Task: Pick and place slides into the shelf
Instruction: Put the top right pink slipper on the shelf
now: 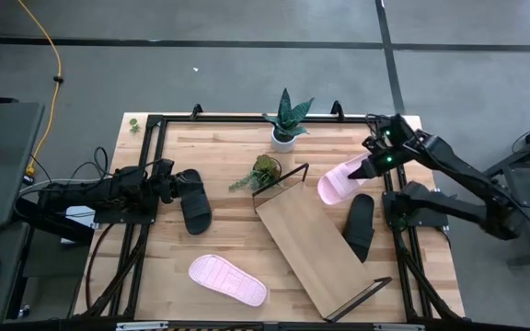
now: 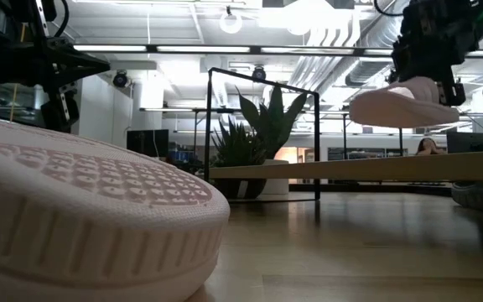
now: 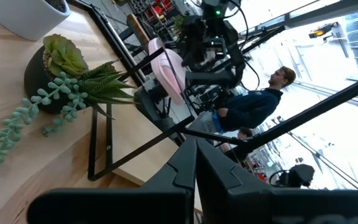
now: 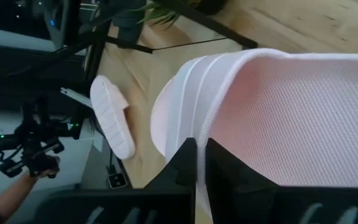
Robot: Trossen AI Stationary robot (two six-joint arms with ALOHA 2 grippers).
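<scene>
My right gripper (image 1: 368,170) is shut on a light pink slide (image 1: 341,178) and holds it in the air above the table's far right part, beside the shelf's far end. The shelf (image 1: 325,244) is a light-wood board lying diagonally on the table, with black wire frames at both ends. A black slide (image 1: 361,225) lies along its right edge. The second pink slide (image 1: 228,280) lies sole up near the table's near edge and fills the low view (image 2: 82,218). My left gripper (image 1: 168,179) is shut, above the other black slide (image 1: 194,200) at the table's left. My right gripper pinches the pink slide's wide strap at its pale edge (image 4: 207,118), one finger (image 4: 179,165) on either side. It comes from above. The slide (image 2: 401,105) hangs roughly level below the fingers, lifted clear of table and shelf. My left gripper (image 3: 196,149) stands well above the black slide's far end (image 1: 187,176), not touching it.
A spiky plant in a white pot (image 1: 286,124) stands at the far edge. A trailing succulent in a dark pot (image 1: 263,172) sits by the shelf's far wire frame (image 1: 282,179). Black frame rails (image 1: 136,248) run along the table's sides. A person (image 3: 253,106) stands beyond the table.
</scene>
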